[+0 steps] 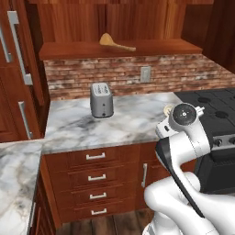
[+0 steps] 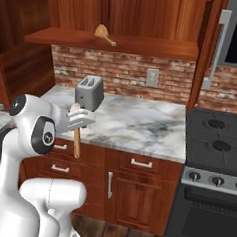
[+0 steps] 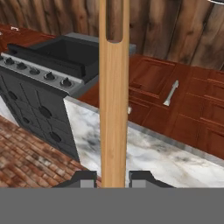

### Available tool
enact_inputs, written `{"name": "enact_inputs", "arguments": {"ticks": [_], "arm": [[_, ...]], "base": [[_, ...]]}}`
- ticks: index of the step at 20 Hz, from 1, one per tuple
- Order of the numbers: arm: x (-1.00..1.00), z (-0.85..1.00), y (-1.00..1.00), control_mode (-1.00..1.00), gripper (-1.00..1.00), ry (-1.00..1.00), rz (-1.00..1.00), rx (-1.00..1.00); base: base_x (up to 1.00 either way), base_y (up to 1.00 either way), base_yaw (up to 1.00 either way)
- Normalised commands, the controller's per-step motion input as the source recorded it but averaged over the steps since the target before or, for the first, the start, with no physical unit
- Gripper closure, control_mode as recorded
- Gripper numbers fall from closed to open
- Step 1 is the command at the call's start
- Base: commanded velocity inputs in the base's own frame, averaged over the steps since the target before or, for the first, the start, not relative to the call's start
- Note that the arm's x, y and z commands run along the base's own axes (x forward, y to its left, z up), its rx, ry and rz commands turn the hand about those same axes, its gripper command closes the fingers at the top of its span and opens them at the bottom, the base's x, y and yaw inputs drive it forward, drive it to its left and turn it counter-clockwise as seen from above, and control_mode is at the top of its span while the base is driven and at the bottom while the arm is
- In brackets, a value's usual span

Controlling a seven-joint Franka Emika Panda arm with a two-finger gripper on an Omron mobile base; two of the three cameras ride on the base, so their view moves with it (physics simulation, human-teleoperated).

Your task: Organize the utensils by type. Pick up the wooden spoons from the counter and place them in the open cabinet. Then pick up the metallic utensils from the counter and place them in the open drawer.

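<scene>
Claw [image 2: 78,121]: closed on a wooden spoon's [image 2: 76,135] handle, left of centre in the right base view; the handle hangs below the fingers.
Counter [image 1: 133,121]: white marble with grey veins, across the middle of the left base view, over reddish-brown drawers.
Stove [image 2: 216,147]: dark, lower right of the right base view.
Toaster [image 1: 101,100]: silver, upright on the counter near the brick wall.
Second wooden spoon [image 1: 114,42]: orange-brown, lying on the open cabinet shelf [image 1: 82,48] at the top of the left base view.
Held spoon, hand view: pale tan handle [image 3: 113,109] rising straight between the finger tips.
</scene>
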Motion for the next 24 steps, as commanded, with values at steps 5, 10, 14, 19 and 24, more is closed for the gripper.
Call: {"name": "enact_inputs", "arguments": {"ticks": [5,10,14,19,24], "arm": [[0.0,0.0,0.0,1.0,1.0,0.0,0.0,0.0],[0.0,0.0,0.0,1.0,1.0,0.0,0.0,0.0],[0.0,0.0,0.0,1.0,1.0,0.0,0.0,0.0],[0.0,0.0,0.0,1.0,1.0,0.0,0.0,0.0],[0.0,0.0,0.0,1.0,1.0,0.0,0.0,0.0]], "base": [[0.45,0.2,-0.08],[0.43,0.27,-0.11],[0.44,0.36,-0.13],[0.37,0.36,-0.14],[0.32,0.33,-0.14]]}}
